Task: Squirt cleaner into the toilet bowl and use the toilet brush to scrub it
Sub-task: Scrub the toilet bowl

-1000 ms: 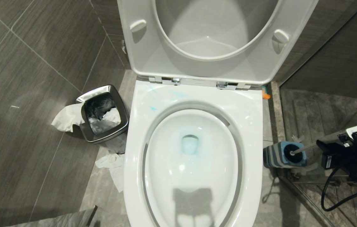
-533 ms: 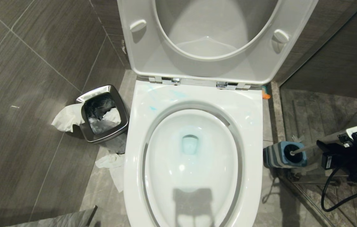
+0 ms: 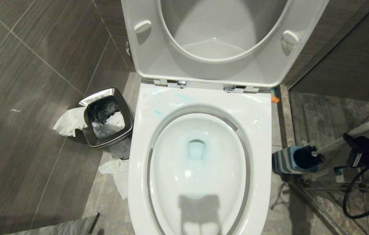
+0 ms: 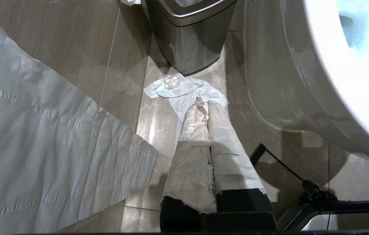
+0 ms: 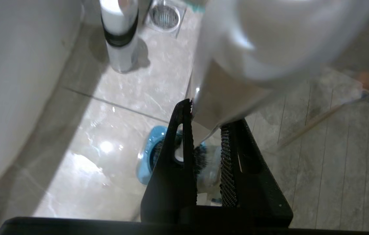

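Note:
The white toilet bowl (image 3: 200,98) stands in the middle with seat and lid raised. Cleaner (image 3: 196,151) tints the water at the drain pale blue, and blue smears mark the back rim. To the right of the bowl, my right gripper (image 3: 354,143) (image 5: 208,114) is shut on the white handle (image 3: 331,146) (image 5: 217,104) of the toilet brush. Its black bristle head (image 3: 306,153) (image 5: 200,158) pokes out of the top of the blue-and-grey holder (image 3: 284,160). My left gripper (image 4: 204,104), its fingers wrapped in tissue, hangs shut low by the bowl's left side.
A steel-rimmed bin (image 3: 106,117) stands left of the bowl, with crumpled tissues (image 3: 68,122) on the floor around it. A long tissue sheet (image 4: 40,147) hangs near the left gripper. A white-and-black bottle (image 5: 119,32) and a floor drain (image 5: 164,16) lie beyond the holder.
My right gripper has moved up and to the right with the handle. The brush head has risen from inside the holder to its mouth.

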### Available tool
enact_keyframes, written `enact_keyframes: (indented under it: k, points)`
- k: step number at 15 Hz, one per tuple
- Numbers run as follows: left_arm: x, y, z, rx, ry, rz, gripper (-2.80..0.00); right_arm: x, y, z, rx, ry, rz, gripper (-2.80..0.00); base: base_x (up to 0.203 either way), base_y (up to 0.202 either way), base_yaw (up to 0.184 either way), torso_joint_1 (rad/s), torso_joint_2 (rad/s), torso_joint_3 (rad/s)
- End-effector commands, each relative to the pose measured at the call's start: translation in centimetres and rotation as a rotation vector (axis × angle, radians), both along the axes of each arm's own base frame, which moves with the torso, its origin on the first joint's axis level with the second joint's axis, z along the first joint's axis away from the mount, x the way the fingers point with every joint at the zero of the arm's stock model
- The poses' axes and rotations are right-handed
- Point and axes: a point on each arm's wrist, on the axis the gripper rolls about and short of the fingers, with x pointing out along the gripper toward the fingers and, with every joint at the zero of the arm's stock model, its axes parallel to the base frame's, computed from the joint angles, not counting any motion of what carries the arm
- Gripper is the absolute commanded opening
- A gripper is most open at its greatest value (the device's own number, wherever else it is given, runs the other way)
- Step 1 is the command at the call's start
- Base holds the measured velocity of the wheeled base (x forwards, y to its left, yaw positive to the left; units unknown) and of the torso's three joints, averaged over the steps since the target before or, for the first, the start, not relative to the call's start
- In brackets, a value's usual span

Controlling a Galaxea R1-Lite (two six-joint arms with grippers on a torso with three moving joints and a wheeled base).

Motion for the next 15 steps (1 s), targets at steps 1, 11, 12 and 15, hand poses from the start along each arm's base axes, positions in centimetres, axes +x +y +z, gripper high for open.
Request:
enact_keyframes:
  k: [1, 11, 12, 15]
  points:
    - [0.0, 0.0, 0.0, 0.0, 0.003, 0.0, -2.8, -2.6, 0.9, 1.8, 0.003, -0.072, 0.007, -2.8, 0.0, 0.0, 0.0, 0.0, 0.0, 0.0]
    - [0.0, 0.0, 0.0, 0.0, 0.001, 0.0, -2.8, -10.9, 3.5, 10.5, 0.112, 0.008, 0.044, -2.8, 0.0, 0.0, 0.0, 0.0, 0.0, 0.0]
    - [0.0, 0.0, 0.0, 0.0, 0.003, 0.0, -2.8, -11.2, 3.6, 12.0, 0.128, 0.023, 0.046, -2.8, 0.0, 0.0, 0.0, 0.0, 0.0, 0.0]
    - [0.0, 0.0, 0.0, 0.0, 0.003, 0.0, -2.8, -13.1, 4.2, 13.8, 0.182, 0.105, 0.046, -2.8, 0.0, 0.0, 0.0, 0.0, 0.0, 0.0]
